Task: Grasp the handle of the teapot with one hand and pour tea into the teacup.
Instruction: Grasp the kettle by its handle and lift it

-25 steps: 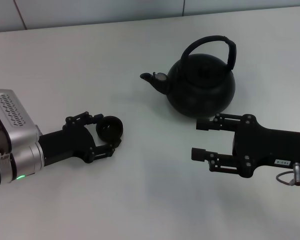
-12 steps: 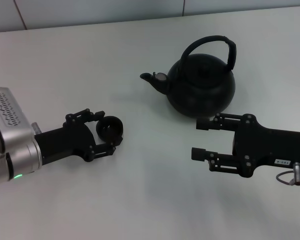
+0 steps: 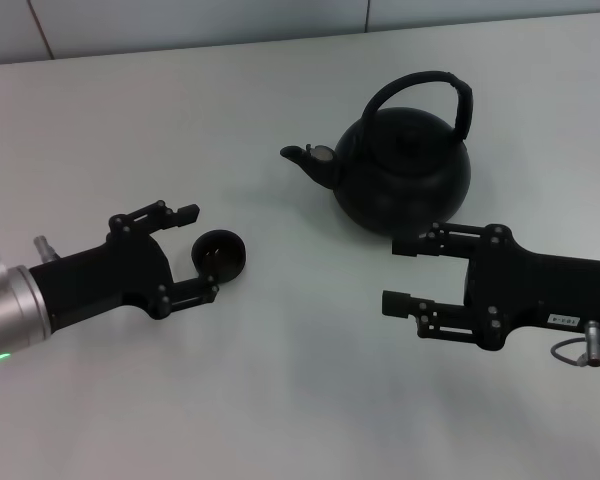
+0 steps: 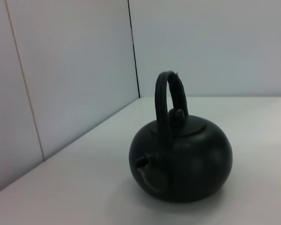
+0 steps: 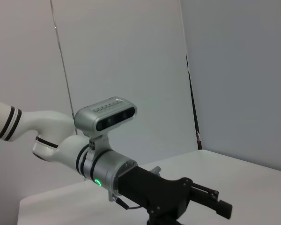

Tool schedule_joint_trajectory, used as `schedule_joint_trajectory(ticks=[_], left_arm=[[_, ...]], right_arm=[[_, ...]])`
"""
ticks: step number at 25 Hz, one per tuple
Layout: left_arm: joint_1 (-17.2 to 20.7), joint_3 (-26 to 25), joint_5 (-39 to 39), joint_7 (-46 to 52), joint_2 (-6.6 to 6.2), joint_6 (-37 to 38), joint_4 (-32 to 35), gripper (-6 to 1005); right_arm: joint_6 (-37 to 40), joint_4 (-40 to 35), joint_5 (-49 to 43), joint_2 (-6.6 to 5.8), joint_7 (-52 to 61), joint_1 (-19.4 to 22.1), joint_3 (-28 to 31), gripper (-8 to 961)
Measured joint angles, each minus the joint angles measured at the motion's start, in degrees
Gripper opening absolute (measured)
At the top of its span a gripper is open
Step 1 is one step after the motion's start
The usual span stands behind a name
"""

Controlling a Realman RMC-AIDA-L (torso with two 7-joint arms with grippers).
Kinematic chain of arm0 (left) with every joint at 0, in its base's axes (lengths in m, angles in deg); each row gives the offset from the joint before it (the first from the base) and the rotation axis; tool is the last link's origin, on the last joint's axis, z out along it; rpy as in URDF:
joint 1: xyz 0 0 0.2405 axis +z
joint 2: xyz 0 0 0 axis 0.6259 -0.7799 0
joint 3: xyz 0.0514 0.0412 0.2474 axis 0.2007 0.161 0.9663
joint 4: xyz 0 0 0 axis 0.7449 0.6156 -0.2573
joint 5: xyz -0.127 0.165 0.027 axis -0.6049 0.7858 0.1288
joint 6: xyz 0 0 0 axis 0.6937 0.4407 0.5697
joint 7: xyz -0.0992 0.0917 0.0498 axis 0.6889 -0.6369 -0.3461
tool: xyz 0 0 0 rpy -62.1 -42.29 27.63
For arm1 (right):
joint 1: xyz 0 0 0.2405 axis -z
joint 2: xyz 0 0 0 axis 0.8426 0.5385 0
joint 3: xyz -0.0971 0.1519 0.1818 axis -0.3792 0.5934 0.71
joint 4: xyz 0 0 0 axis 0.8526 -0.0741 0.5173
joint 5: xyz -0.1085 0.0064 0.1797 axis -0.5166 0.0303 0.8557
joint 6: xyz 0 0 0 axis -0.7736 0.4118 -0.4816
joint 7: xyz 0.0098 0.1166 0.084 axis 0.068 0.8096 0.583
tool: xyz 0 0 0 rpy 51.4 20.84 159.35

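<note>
The teapot (image 3: 404, 165) was seen standing upright on the white bench (image 3: 280, 380), its spout turned toward the robot's left and its handle (image 3: 425, 90) arched over the lid. The teacup (image 3: 220, 255) was found on the bench just beyond and below the spread fingers of the left hand (image 3: 195, 252), which was opened wide and not closed on it. The right hand (image 3: 400, 272) was held open and empty, just in front of the teapot.

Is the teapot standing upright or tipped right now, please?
Upright: the teapot sits flat on the table, its handle arching overhead, no gripper touching it.
</note>
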Motion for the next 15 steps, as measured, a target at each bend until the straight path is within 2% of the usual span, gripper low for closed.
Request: schedule_joint_trajectory(ticks=[5, 8, 15], left_arm=[[1.25, -0.41, 0.02, 0.81, -0.33, 1.31, 2.16, 786], [1.24, -1.96, 0.03, 0.90, -0.80, 5.08, 2.26, 786], [0.69, -5.09, 0.08, 2.92, -3.53, 16.97, 1.93, 786]], right_arm=[[-0.04, 0.00, 0.00, 0.00, 0.00, -0.42, 0.09, 559], [-0.10, 0.00, -0.05, 0.00, 0.00, -0.59, 0.14, 558], [0.69, -0.78, 0.15, -0.07, 0.00, -0.62, 0.40, 555]])
